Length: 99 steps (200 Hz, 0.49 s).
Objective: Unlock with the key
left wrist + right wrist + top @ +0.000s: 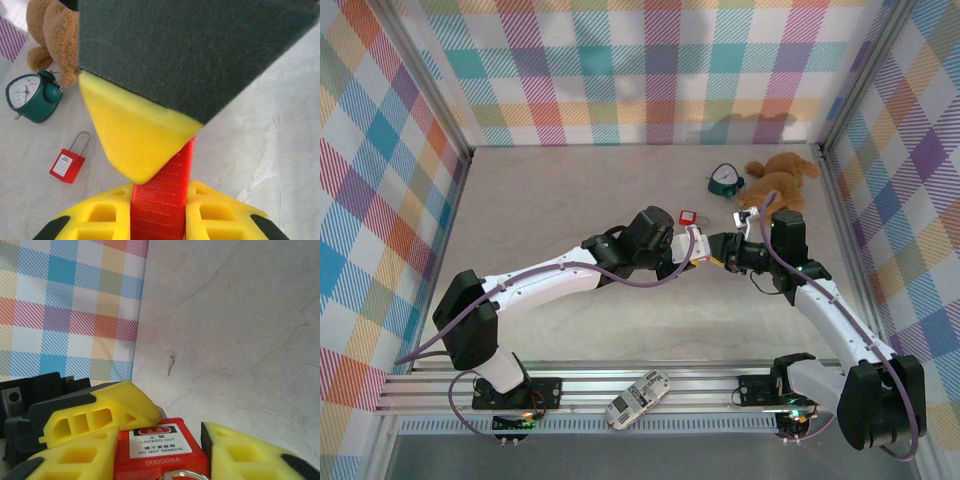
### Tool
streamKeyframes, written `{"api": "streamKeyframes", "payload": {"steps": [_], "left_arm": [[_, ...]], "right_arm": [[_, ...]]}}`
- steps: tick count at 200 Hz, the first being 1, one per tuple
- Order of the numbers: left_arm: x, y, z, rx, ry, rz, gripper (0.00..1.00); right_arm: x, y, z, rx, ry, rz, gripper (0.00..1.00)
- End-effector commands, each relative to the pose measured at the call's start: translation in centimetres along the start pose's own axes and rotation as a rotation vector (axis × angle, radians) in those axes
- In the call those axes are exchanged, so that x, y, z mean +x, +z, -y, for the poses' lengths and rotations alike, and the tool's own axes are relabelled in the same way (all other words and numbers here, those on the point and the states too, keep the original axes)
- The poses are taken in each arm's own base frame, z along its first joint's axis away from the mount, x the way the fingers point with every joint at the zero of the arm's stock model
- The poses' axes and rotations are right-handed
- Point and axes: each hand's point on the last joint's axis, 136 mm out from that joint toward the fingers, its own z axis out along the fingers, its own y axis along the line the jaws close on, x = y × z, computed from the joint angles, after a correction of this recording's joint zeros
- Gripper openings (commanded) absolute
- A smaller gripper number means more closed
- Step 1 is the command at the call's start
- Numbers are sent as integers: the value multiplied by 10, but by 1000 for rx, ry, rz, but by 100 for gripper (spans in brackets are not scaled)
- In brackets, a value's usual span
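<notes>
The red padlock [155, 449] is held above the counter [570, 190], between the two hands where the arms meet at the middle. It has a bright red plastic body. One face carries a white label with a red banner, the black words "LOCKED OUT" and the number 000005A. A curve of silver metal shows at the label's lower edge, and from the left wrist camera a narrow side of the body looks ribbed.

The left hand [160, 196] is closed on this ribbed side, with a yellow finger pressed to each flank. The right hand [161, 434] is opening around the labelled body.

The small silver key [171, 362] lies flat on the bare counter near the checked wall, well apart from both hands. A second padlock [67, 164], also red with a silver shackle, lies on the counter near a green alarm clock [30, 97] and a brown teddy bear [780, 178].
</notes>
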Motion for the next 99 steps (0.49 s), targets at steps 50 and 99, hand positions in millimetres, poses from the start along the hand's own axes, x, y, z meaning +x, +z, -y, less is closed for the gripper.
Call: {"api": "streamKeyframes", "payload": {"steps": [50, 99], "left_arm": [[16, -5, -40, -436, 184, -6, 0], [2, -11, -38, -695, 400, 39, 0]], "right_arm": [[-9, -17, 17, 177, 158, 135, 77], [-6, 1, 20, 104, 279, 87, 77]]}}
